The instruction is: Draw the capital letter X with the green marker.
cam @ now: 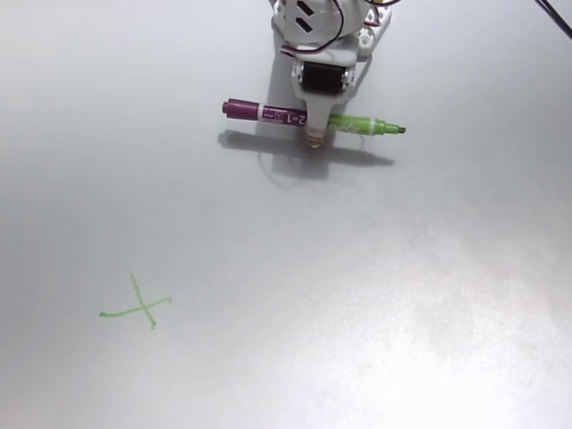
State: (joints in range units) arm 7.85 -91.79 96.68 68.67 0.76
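In the fixed view the green marker (313, 119) is held level above the white surface at the top centre, its magenta half to the left and its green tip to the right. Its shadow lies just below it on the surface. My gripper (315, 132) comes down from the top edge and is shut on the marker at its middle. A small green capital letter X (138, 308), two thin crossed lines slightly tilted, is drawn at the lower left, far from the marker.
The white surface (375, 295) fills the whole view. A black cable (556, 18) crosses the top right corner.
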